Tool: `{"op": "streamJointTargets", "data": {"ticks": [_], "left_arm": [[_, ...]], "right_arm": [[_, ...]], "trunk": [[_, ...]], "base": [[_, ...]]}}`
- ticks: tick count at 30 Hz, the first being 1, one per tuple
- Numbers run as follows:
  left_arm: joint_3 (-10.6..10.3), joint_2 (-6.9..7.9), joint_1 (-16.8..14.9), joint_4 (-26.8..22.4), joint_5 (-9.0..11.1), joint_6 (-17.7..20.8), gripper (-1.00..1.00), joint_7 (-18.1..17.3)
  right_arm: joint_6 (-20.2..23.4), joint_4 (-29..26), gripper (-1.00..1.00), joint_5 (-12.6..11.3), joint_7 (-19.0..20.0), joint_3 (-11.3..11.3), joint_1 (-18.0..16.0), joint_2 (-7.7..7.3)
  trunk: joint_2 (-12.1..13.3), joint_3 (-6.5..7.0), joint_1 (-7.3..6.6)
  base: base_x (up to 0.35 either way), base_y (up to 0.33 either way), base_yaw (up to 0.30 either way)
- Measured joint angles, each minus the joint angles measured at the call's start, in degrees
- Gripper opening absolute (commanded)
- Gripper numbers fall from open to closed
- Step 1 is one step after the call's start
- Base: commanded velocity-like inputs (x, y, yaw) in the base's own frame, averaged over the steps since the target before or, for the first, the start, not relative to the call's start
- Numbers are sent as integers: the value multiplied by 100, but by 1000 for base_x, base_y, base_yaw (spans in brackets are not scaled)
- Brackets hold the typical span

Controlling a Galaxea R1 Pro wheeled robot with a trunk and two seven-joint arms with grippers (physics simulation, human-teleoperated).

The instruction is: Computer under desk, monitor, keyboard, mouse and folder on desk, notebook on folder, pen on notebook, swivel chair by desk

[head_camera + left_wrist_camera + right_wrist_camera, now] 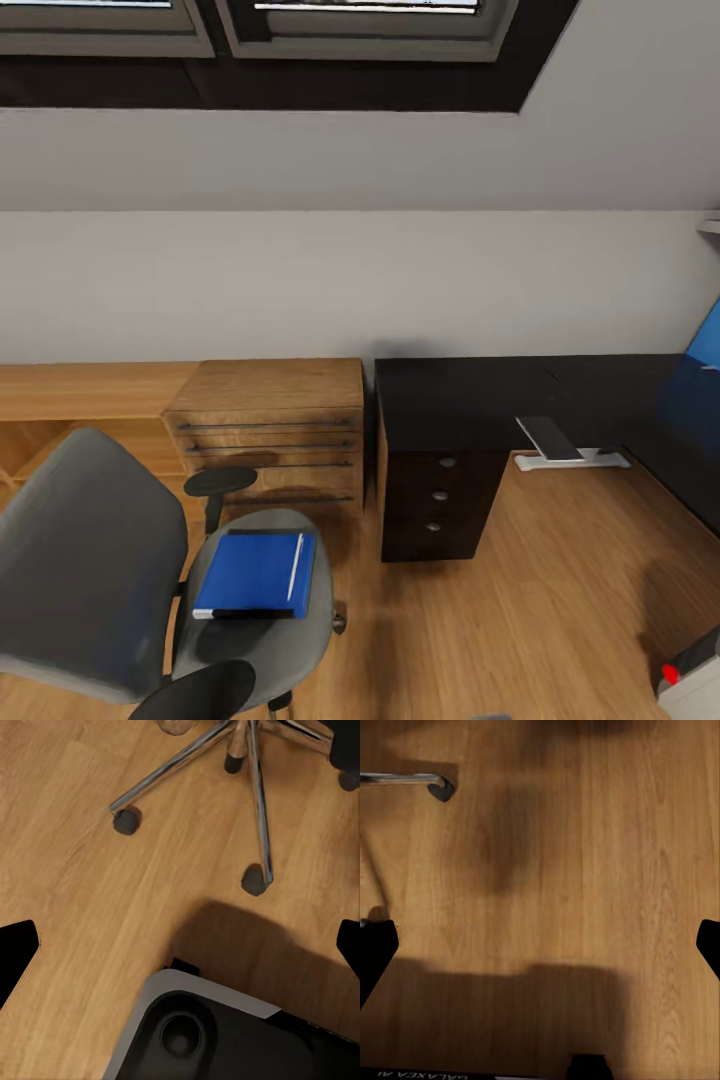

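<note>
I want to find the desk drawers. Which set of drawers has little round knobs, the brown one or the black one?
The black three-drawer unit under the desk has round silver knobs. The light wooden chest beside it has long dark bar handles instead.

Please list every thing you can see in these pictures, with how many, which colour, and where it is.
swivel chair: one, grey with black armrests, on the floor in front of the wooden chest; its chrome legs and casters show in the left wrist view
folder: one, bright blue with black spine, flat on the chair seat
pen: one, whitish, lying on the folder
desk: one, glossy black, against the wall, with three round silver knobs on its drawer unit
wooden chest of drawers: one, light wood, left of the desk
grey-and-white object: one, on the floor under the desk; identity unclear
floor: light wood
left gripper: dark fingertips wide apart, above the floor
right gripper: dark fingertips wide apart, above the floor
</note>
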Motion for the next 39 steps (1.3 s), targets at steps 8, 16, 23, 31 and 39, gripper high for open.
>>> {"op": "streamJointTargets", "data": {"ticks": [8, 16, 23, 31, 39], "left_arm": [[2, 0, 0, 0, 0, 3, 100, 0], [2, 0, 0, 0, 2, 7, 100, -1], [2, 0, 0, 0, 3, 5, 100, 0], [2, 0, 0, 0, 4, 1, 100, 0], [4, 17, 0, 1, 5, 6, 100, 1]], "right_arm": [[0, 0, 100, 0, 0, 0, 0, 0], [0, 0, 100, 0, 0, 1, 0, 0], [0, 0, 100, 0, 1, 2, 0, 0], [0, 0, 100, 0, -1, 2, 0, 0], [0, 0, 100, 0, -5, 4, 0, 0]], "trunk": [[0, 0, 0], [0, 0, 0], [0, 0, 0], [0, 0, 0], [0, 0, 0]], "base": [[-1, 267, 0], [0, 132, 0], [0, 98, 0], [0, 196, 0], [0, 43, 0]]}}
